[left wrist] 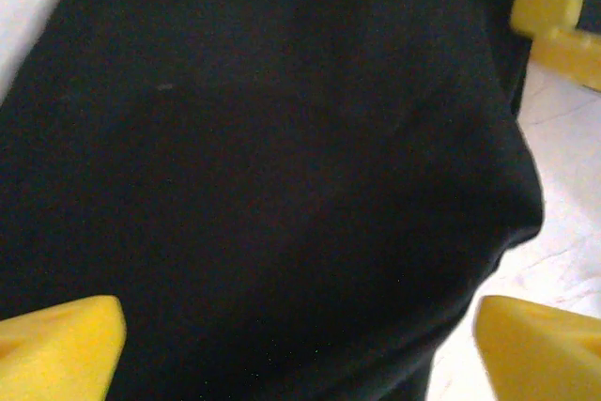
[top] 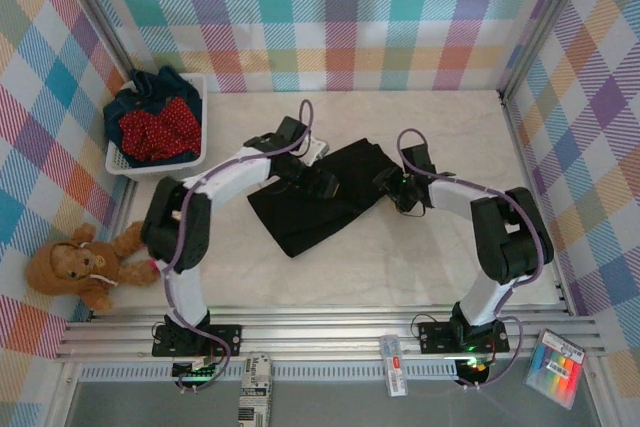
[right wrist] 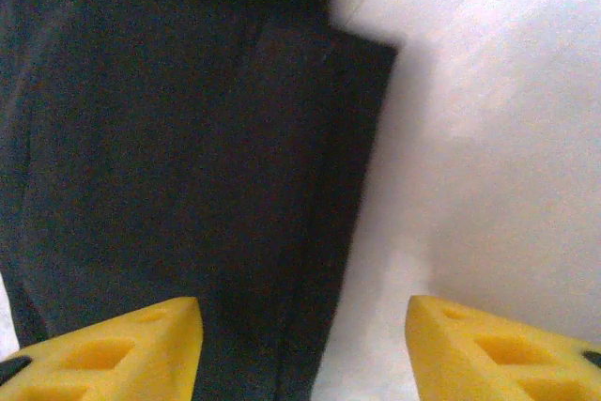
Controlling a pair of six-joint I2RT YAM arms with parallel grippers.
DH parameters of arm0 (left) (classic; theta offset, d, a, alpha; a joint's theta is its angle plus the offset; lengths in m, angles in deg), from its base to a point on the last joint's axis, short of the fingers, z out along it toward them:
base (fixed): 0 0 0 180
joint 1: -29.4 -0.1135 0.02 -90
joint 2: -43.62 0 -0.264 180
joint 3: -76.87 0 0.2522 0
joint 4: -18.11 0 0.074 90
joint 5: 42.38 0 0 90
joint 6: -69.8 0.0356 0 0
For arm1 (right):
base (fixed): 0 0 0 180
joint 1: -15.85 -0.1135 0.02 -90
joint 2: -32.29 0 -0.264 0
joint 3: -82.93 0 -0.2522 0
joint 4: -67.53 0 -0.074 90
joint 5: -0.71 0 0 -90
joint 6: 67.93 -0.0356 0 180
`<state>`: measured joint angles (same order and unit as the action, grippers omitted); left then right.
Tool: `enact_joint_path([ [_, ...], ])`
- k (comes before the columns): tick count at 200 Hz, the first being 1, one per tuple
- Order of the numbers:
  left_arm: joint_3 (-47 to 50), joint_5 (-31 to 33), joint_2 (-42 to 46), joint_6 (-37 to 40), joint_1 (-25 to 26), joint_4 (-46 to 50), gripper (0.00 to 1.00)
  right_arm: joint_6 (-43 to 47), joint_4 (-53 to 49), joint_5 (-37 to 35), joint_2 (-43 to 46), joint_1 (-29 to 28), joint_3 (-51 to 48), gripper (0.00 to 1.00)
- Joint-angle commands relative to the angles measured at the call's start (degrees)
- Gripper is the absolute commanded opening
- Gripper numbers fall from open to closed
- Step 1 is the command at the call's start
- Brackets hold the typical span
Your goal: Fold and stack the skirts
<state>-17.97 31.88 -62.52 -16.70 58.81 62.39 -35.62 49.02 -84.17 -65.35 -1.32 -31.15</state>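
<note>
1. Ten o'clock: the red dotted skirt (top: 158, 129) sits in the basket (top: 204, 107).
2. Centre: the left gripper (top: 318, 183) hovers over the black skirt (top: 300, 219), jaws wide, empty.
3. Skirt's three o'clock: the right gripper (top: 392, 189) stands open, empty.
4. We judge the fold half done; next, we regrasp an edge.

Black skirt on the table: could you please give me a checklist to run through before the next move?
1. The left hand is open above the black skirt: ok.
2. The right hand is open at the skirt's edge: ok.
3. The skirt lies fully on the table: ok.
4. Folded edges are lined up: cannot tell.
5. Other skirts are out of the white basket: not ok, the red dotted skirt lies in it.
</note>
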Motion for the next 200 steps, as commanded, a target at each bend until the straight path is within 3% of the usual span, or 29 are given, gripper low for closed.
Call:
enact_joint_path([
  [1, 3.9, 8.0, 4.1, 1.9, -0.5, 3.1, 1.0, -0.3, -0.6, 2.4, 1.3, 2.7, -0.1, 0.62],
  [34, 6.1, 9.3, 6.1, 6.4, -0.3, 6.3, 1.0, 1.3, -1.5, 5.9, -0.7, 4.1, 2.7, 0.63],
  [82, 2.2, 9.7, 2.0, 10.3, -0.1, 10.2, 0.86, 2.7, -0.8, 7.8, -3.7, 5.1, 4.6, 0.55],
  [148, 3.7, 10.4, 1.8, 11.0, -0.1, 10.5, 0.88, 3.0, -2.0, 4.2, -5.5, 5.1, 6.3, 0.29],
  [200, 4.0, 14.1, 0.5, 12.1, 2.7, 9.9, 0.86, 4.3, -1.4, 1.2, -2.7, 5.1, 4.1, 0.0],
])
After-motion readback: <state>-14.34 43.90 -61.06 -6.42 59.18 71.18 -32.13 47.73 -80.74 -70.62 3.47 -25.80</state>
